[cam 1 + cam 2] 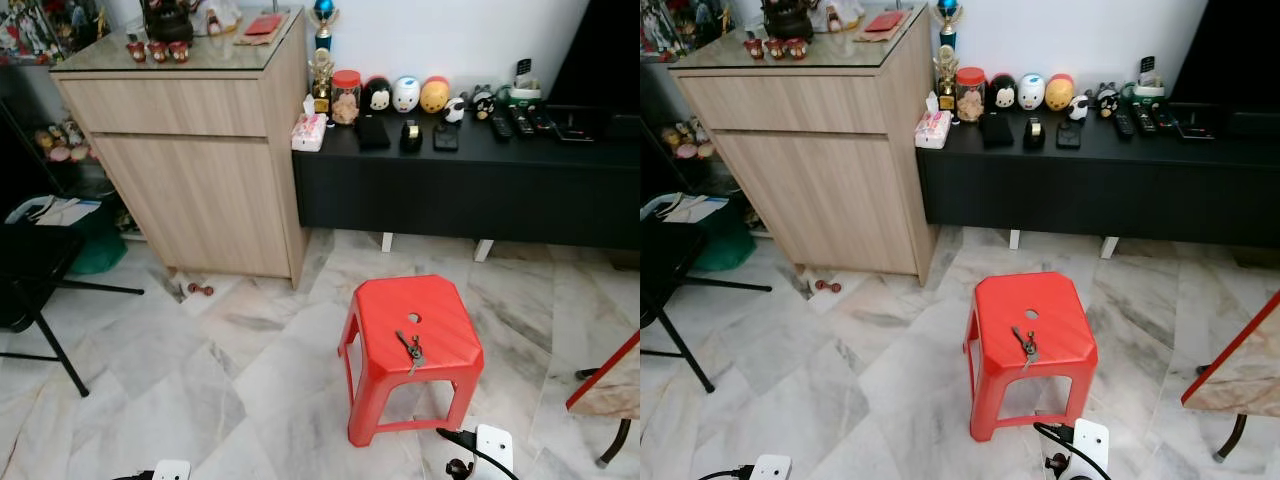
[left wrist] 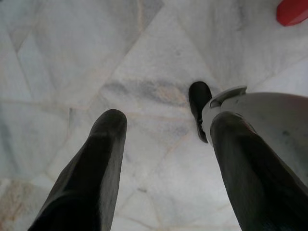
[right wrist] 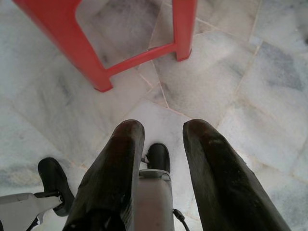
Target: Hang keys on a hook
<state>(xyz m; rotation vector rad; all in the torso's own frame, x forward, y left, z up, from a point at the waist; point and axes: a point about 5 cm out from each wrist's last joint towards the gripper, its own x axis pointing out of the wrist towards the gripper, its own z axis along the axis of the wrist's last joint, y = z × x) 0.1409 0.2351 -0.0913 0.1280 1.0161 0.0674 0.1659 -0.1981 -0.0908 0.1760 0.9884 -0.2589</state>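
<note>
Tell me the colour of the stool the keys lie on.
Bright red stool, keys on top; clearest in the left eye view.

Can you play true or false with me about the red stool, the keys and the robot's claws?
1. The keys lie on top of the red stool. True.
2. The left claw holds the keys. False: it is open with nothing in it, above the marble floor.
3. The stool stands on the black cabinet. False: it stands on the floor.
4. The right claw is open near the stool's legs. True.
</note>
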